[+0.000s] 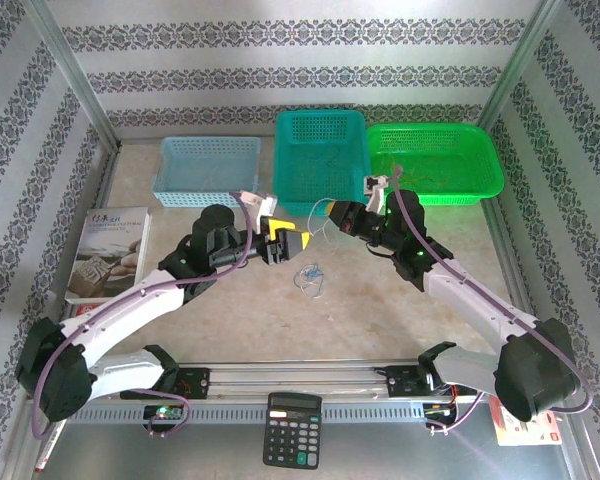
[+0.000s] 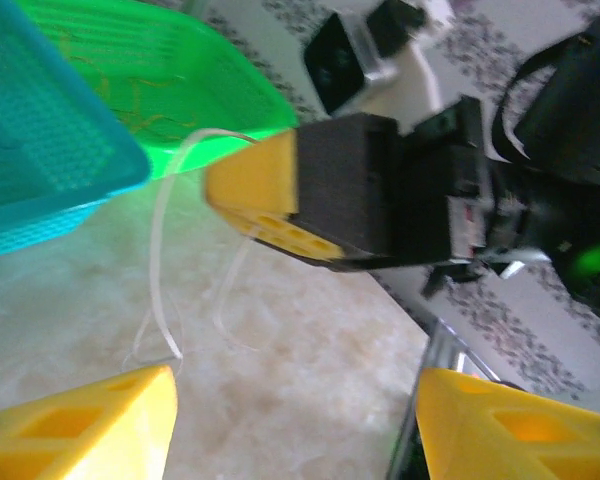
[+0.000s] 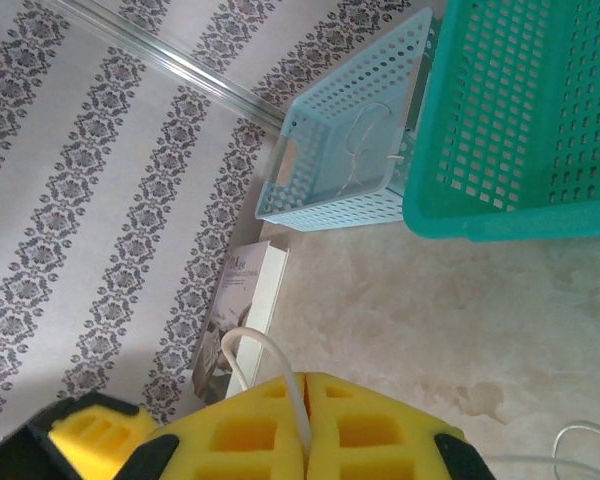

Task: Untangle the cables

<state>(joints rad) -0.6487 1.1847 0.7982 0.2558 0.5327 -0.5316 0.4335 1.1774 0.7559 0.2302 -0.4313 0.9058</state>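
**Right gripper clamped on a white cable, left gripper released**

My right gripper (image 3: 305, 380) is clenched, with a thin white cable (image 3: 242, 345) pinched in the seam between its yellow fingers. The strand curls out of the tips in a loop. Through the left wrist camera I see that cable hanging from the closed tips down to the marbled table (image 2: 310, 330), with the green basket (image 2: 190, 70) and the teal basket (image 2: 40, 130) behind it. My left gripper (image 2: 298, 390) is released, its two yellow fingers well apart and holding nothing. It faces the right gripper's tip, near it but not touching.

From above, both grippers meet over the middle of the table, just in front of the teal basket. The tangle of cables (image 1: 308, 277), pale blue loops with a little orange, lies flat on the table just on the near side of the left gripper's tips. Neither gripper touches it. I cannot tell whether the held white cable runs down into it.

The light blue basket (image 3: 345, 150) at the far left has a thin wire (image 3: 360, 140) lying in it. A book (image 1: 108, 252) lies by the left wall and a calculator (image 1: 292, 430) sits at the near edge.
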